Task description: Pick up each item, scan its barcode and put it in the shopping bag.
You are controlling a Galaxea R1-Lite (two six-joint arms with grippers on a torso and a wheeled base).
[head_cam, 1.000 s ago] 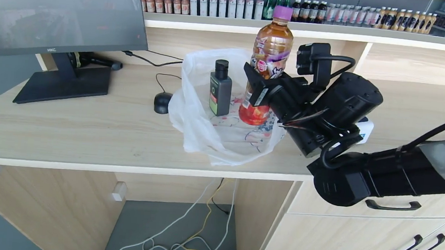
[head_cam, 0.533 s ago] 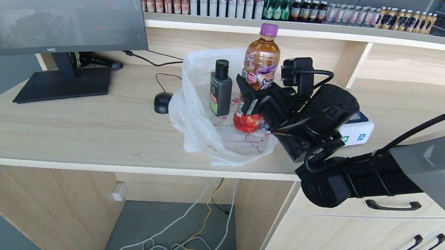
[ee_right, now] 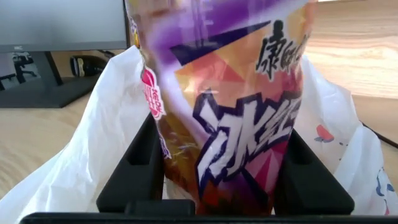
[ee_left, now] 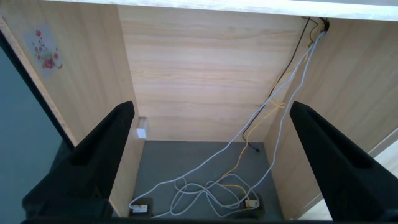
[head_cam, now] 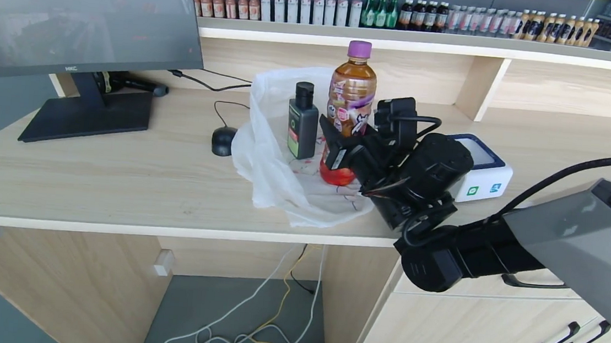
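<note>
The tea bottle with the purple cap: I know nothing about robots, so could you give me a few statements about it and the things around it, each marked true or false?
1. The right gripper is shut on the amber plastic drink bottle with a purple cap. True.
2. That bottle lies flat on the counter. False: it is upright, its base at the white plastic shopping bag.
3. A dark grey bottle with a black cap stands in the bag. True.
4. The left gripper holds the black computer mouse. False: it is open and holds nothing, below the counter; the mouse sits on the counter.
5. The white scanner box is on the robot's left of the bag. False: it is on the right.
</note>
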